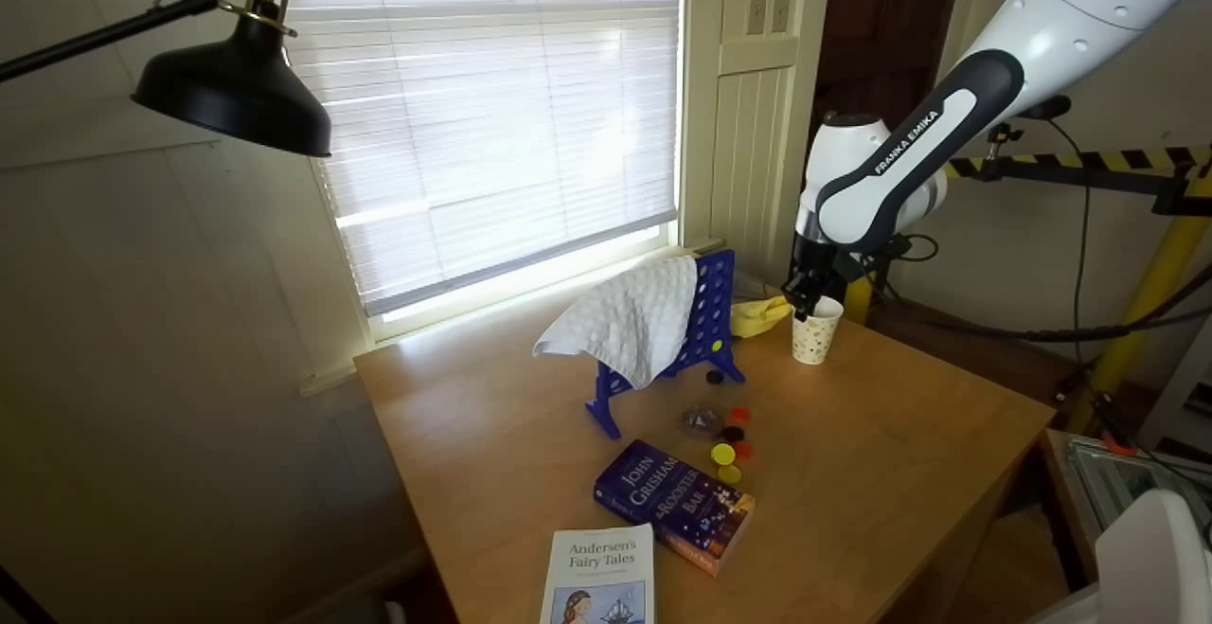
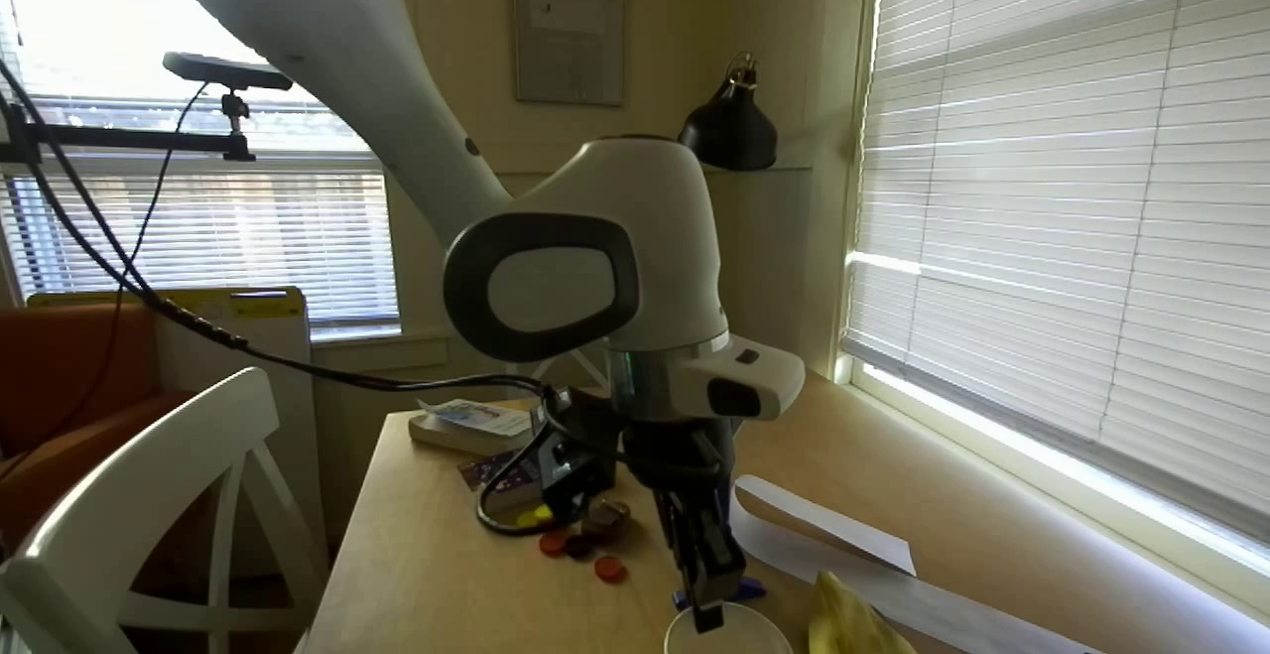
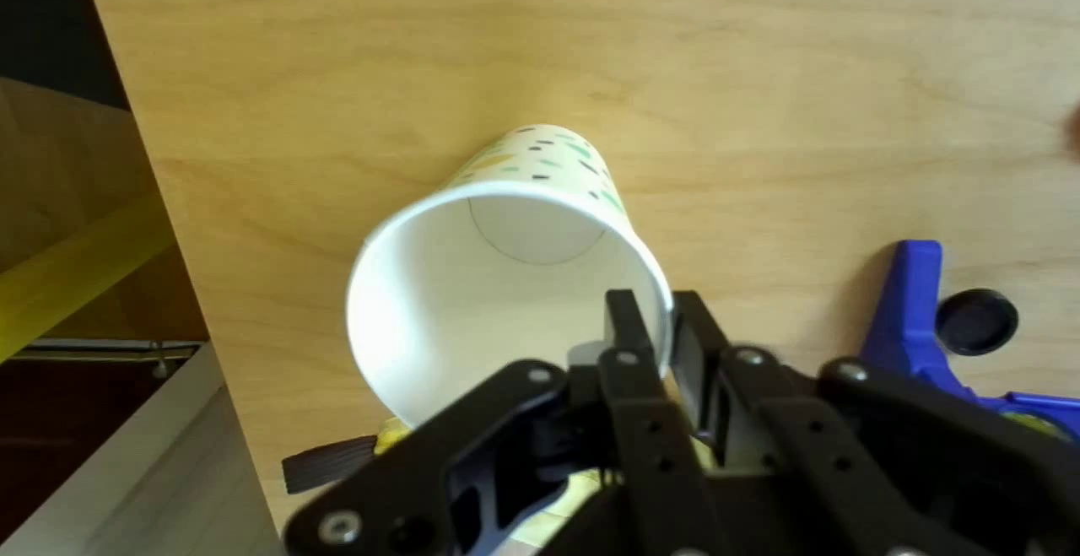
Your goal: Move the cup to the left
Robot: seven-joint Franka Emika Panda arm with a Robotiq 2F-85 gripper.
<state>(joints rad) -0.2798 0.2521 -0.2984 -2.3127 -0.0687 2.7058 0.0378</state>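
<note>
Free tbl (image 1: 778, 392) btwn cup (image 1: 816, 338) & discs (image 1: 733, 435), obst: blue rack (image 1: 721, 307)

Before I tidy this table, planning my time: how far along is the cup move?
Looks done: the gripper is at the cup, one finger inside it and one outside. In hand: the grasp, though whether the fingers pinch its wall is unclear. Probably remaining: the leftward move and release, as in an exterior view the cup appears upright on the table; with no goal marked, that's a guess.
</note>
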